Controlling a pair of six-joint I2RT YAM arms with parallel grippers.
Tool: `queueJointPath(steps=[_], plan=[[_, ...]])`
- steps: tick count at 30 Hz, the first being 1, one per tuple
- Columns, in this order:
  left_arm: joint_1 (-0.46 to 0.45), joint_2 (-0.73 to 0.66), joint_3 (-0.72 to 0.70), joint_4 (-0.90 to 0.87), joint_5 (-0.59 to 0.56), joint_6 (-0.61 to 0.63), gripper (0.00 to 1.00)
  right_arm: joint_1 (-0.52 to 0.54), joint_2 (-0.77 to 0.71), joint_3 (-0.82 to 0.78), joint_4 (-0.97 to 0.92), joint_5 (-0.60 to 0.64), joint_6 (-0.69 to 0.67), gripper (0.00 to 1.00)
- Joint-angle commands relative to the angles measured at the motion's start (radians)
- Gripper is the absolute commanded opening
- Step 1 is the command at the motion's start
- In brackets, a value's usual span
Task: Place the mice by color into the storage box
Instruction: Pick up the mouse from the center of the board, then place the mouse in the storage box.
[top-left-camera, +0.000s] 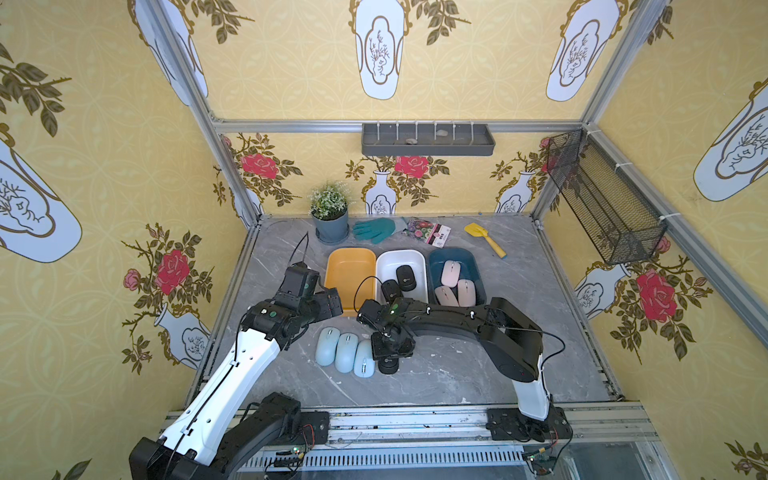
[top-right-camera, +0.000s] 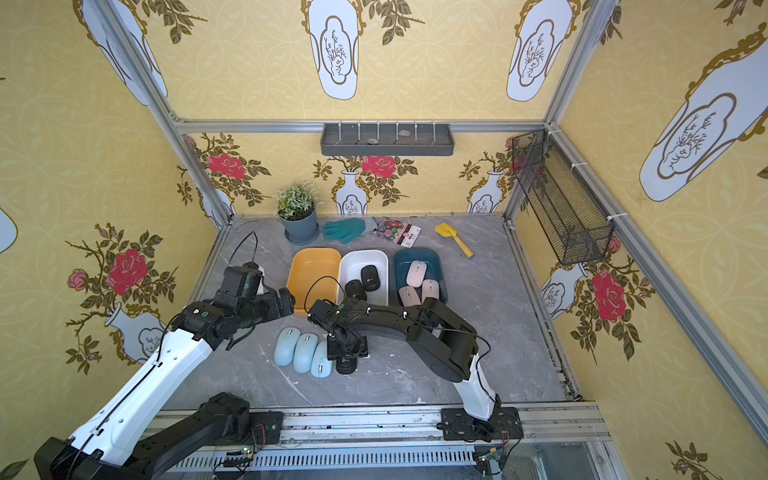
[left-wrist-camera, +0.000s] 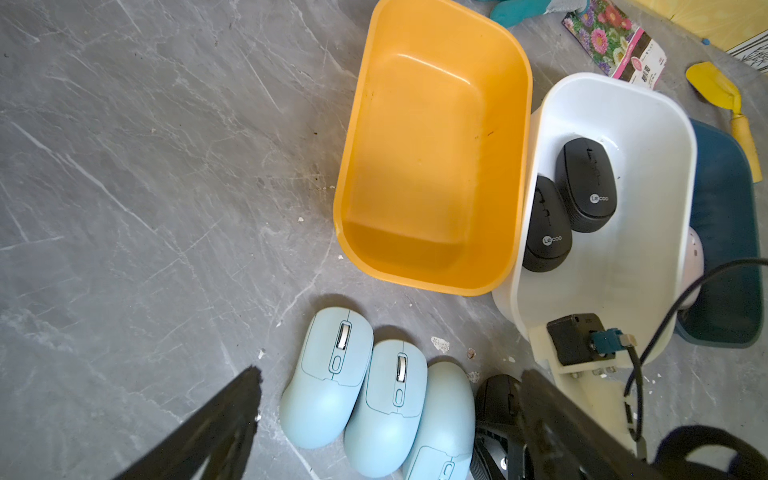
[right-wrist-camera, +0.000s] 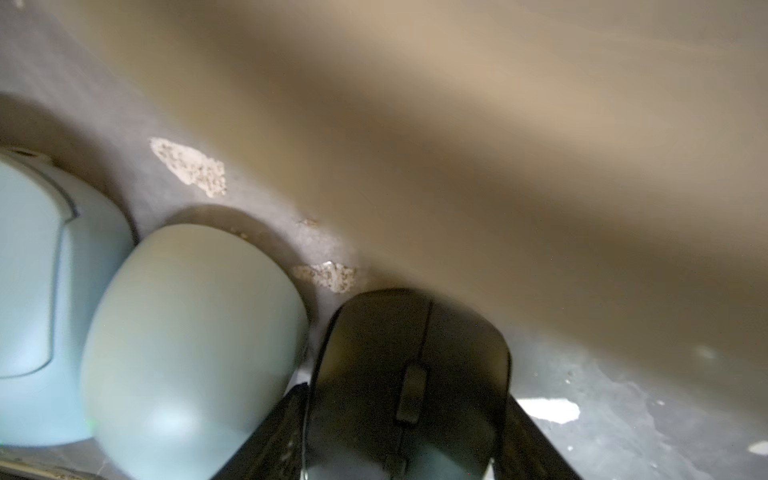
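Three blue mice (top-left-camera: 345, 352) lie on the worktop (top-left-camera: 457, 374); beside them the right tool (right-wrist-camera: 405, 403) clamps one black mouse (right-wrist-camera: 415, 340). The white bin (top-left-camera: 401, 252) holds two black mice (top-left-camera: 405, 277), the blue bin (top-left-camera: 453, 249) three pink mice (top-left-camera: 451, 268). The left tool (left-wrist-camera: 390, 376) stands apart.

Blue mice (top-left-camera: 345, 352) flank the black mouse (top-left-camera: 388, 366); tabletop (top-left-camera: 449, 365) opposite lies open.

The left claw (left-wrist-camera: 390, 376) stands wide open over the grey marbled surface (left-wrist-camera: 145, 166). Its dark fingers (left-wrist-camera: 216, 424) frame three light blue mice (left-wrist-camera: 390, 399) lying side by side, touching. Just beside them sits a black mouse (left-wrist-camera: 494, 399), partly hidden. A yellow bin (left-wrist-camera: 361, 166) touches a white bin (left-wrist-camera: 648, 124) holding two black mice (left-wrist-camera: 586, 187). A dark blue bin (left-wrist-camera: 723, 187) lies beyond.
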Motion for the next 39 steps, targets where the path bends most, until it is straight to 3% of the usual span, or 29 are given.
queueJointPath(steps=[1,7,20,29,39], plan=[[-0.001,0.003,0.005,0.002,-0.003,0.008,0.98,0.001,0.006,-0.009,-0.064,-0.019,-0.002,0.59],[-0.001,0.002,-0.007,0.009,-0.002,0.002,0.98,0.009,-0.028,-0.004,-0.096,-0.013,-0.001,0.53],[-0.001,0.003,-0.007,0.019,-0.010,0.002,0.98,-0.019,-0.093,0.143,-0.246,0.063,-0.067,0.52],[0.000,0.020,-0.003,0.031,-0.013,-0.009,0.98,-0.260,-0.127,0.234,-0.264,0.118,-0.299,0.52],[-0.001,0.101,0.039,0.025,-0.036,0.002,0.98,-0.434,0.044,0.325,-0.140,0.061,-0.479,0.52]])
